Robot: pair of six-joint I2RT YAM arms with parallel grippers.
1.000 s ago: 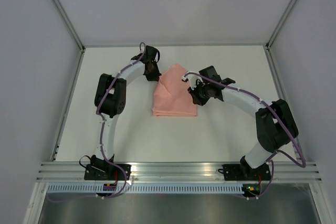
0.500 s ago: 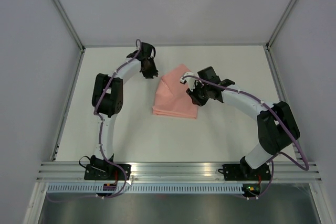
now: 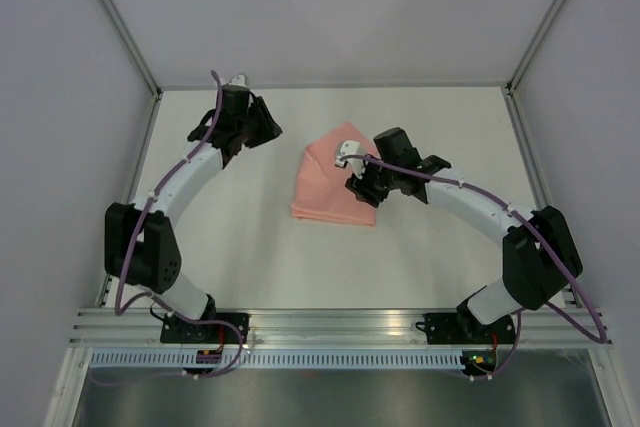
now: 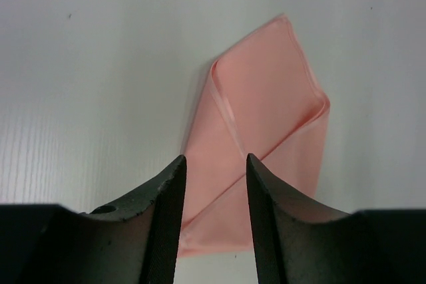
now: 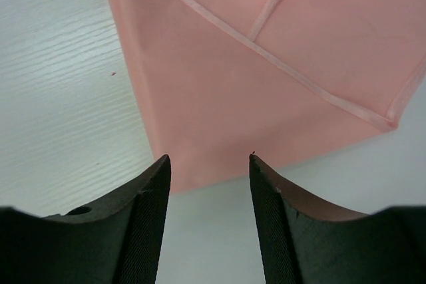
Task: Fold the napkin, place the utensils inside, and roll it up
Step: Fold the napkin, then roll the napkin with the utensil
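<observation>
The two dark jaws stand apart and grip nothing, and through the gap between them show the napkin's [image 5: 266, 84] lower edge and a strip of white desk [image 5: 53, 98] below it. The pink napkin lies folded flat ahead of the jaws, its bottom-left corner just at the left jaw's tip. One hemmed edge runs slantwise across it from ahead-left down to a point ahead-right, a shorter hem meets that one from above, and the desk ahead-left carries fine streaks and small dark specks.
</observation>
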